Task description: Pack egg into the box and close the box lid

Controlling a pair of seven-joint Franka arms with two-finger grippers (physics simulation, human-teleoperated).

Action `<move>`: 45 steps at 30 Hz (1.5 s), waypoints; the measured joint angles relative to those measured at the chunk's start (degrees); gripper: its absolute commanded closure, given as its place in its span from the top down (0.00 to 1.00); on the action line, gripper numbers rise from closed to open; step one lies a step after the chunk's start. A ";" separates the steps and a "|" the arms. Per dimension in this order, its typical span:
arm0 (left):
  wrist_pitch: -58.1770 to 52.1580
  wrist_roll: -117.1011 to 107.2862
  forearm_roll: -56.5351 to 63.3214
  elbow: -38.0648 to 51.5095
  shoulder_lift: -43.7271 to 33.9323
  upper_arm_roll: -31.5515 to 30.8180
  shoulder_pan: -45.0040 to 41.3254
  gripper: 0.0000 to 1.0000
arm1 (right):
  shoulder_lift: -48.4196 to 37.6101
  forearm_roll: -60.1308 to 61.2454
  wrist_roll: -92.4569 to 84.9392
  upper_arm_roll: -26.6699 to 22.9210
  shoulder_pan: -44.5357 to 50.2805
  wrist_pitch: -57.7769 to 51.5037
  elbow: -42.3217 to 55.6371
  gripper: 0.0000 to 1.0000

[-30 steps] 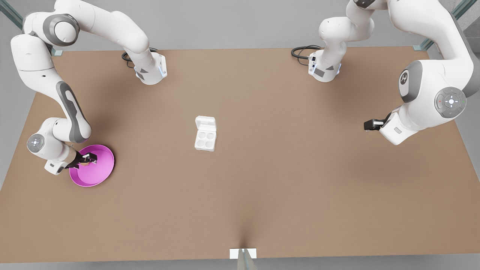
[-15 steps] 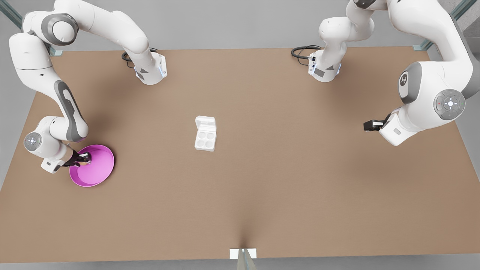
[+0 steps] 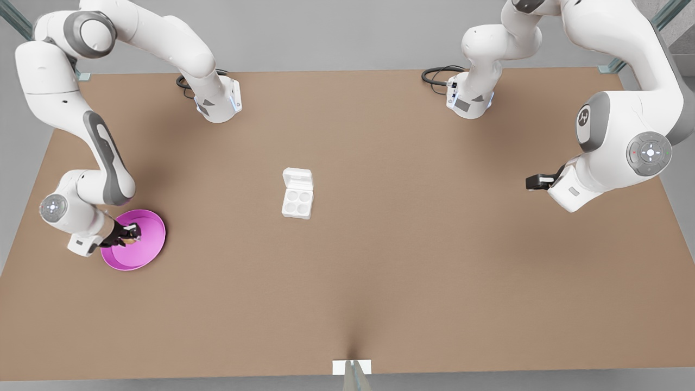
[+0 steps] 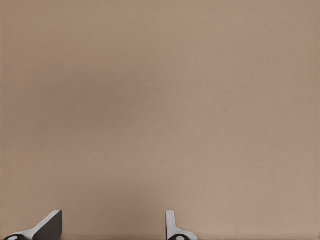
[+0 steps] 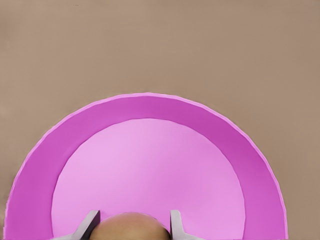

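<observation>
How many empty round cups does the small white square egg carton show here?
4, in a two-by-two grid in the small white square egg carton at the table's centre, all empty; its open plain white lid lies behind them, hiding none.

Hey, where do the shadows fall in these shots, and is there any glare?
Front view: soft dark patches on the table under both arms, none sharp; no glare on the white box. Right wrist view: the pink plate is evenly lit, egg between the right pincer fingers. Left wrist view: faint darker band across bare table.
</observation>
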 measured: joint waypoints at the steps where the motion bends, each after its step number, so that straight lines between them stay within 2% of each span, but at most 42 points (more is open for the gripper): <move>1: -0.01 -0.01 0.00 0.00 0.00 0.00 0.00 1.00 | -0.11 0.02 0.59 3.10 -0.10 -0.71 0.03 0.51; 3: -0.06 -0.02 0.00 0.00 0.00 0.00 0.00 1.00 | -0.21 0.18 2.32 9.28 0.42 -2.35 0.12 0.50; 5: -0.11 -0.04 0.01 0.11 -0.10 0.00 0.00 1.00 | -0.23 0.38 4.83 12.42 4.76 -3.69 0.82 0.50; 10: -0.24 -0.11 0.07 0.17 -0.21 0.00 -0.09 1.00 | -0.18 2.89 15.69 13.52 25.69 -6.97 4.80 0.51; 14: -0.29 -0.16 0.07 0.18 -0.18 0.00 -0.09 1.00 | 0.18 4.48 27.84 13.54 35.95 -8.41 4.80 0.51; 20: -0.31 -0.21 0.05 0.15 -0.18 0.00 -0.07 1.00 | -0.19 5.11 46.38 14.16 39.15 -7.67 -1.65 0.51; 30: -0.29 -0.25 0.03 0.12 -0.09 0.00 -0.04 1.00 | -0.33 5.05 69.11 14.85 38.93 -6.43 -5.60 0.54; 32: -0.28 -0.25 0.03 0.14 -0.09 0.00 -0.07 1.00 | -0.33 4.92 72.56 14.85 38.76 -6.55 -6.10 0.66; 33: -0.26 -0.25 0.02 0.12 -0.09 0.00 -0.07 1.00 | -0.33 4.83 74.18 14.85 38.72 -6.64 -6.24 0.89; 34: -0.26 -0.26 0.02 0.11 -0.09 0.00 -0.07 1.00 | -0.33 4.77 75.71 14.85 38.70 -6.71 -6.31 1.00; 38: -0.26 -0.26 0.01 0.09 -0.09 0.00 -0.05 1.00 | -0.29 4.61 81.02 14.85 39.02 -6.94 -5.49 1.00; 39: -0.27 -0.27 0.00 0.09 -0.09 0.00 -0.07 1.00 | -0.21 4.46 82.14 14.79 39.73 -7.08 -2.72 1.00; 42: -0.28 -0.25 0.08 0.24 -0.13 -0.03 -0.10 1.00 | -0.19 4.37 81.17 13.77 37.29 -11.85 18.73 1.00; 43: -0.53 -0.25 0.14 0.64 -0.19 -0.12 -0.33 0.73 | -0.33 4.48 78.85 10.60 33.33 -14.39 23.38 1.00; 44: -1.71 -0.32 0.20 1.59 -0.24 -0.18 -1.51 0.27 | -3.12 7.29 76.01 0.66 33.87 -17.75 26.90 1.00; 45: -4.26 -0.89 0.17 3.08 -0.28 -0.20 -4.85 0.21 | -8.20 11.62 73.01 -15.29 40.50 -21.10 28.09 1.00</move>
